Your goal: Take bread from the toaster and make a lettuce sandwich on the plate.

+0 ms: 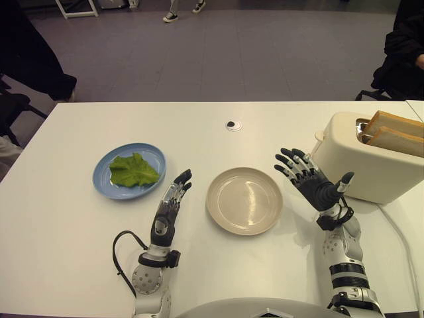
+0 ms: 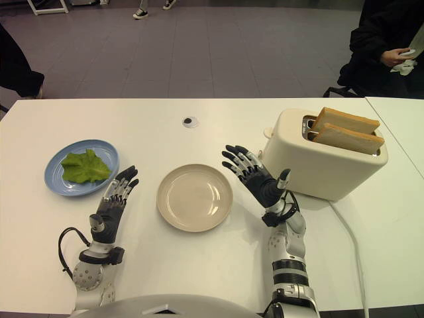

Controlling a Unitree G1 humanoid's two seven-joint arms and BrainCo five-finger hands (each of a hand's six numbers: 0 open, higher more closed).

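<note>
- The right hand (image 2: 260, 180) is wide open, fingers spread and pointing far-left, thumb out to the right; it holds nothing and touches nothing
- It sits between the cream plate (image 2: 195, 199) on its left and the toaster (image 2: 311, 169) just beside it on its right
- The left hand (image 2: 114, 202) is also open, fingers nearly straight and close together, pointing away; it holds nothing
- It lies between the cream plate on its right and the blue plate (image 2: 106, 151) at its far left, fingertips near the blue rim but apart from it
- A lettuce leaf (image 2: 84, 167) lies flat in the blue plate
- Two bread slices (image 2: 344, 129) stand up out of the toaster's slots, leaning a little
- The toaster stands at the right of the white table (image 2: 218, 265), its pale cable (image 2: 351, 245) running toward the near edge
- A small dark disc in a white ring (image 2: 190, 122) sits on the far middle of the table
</note>
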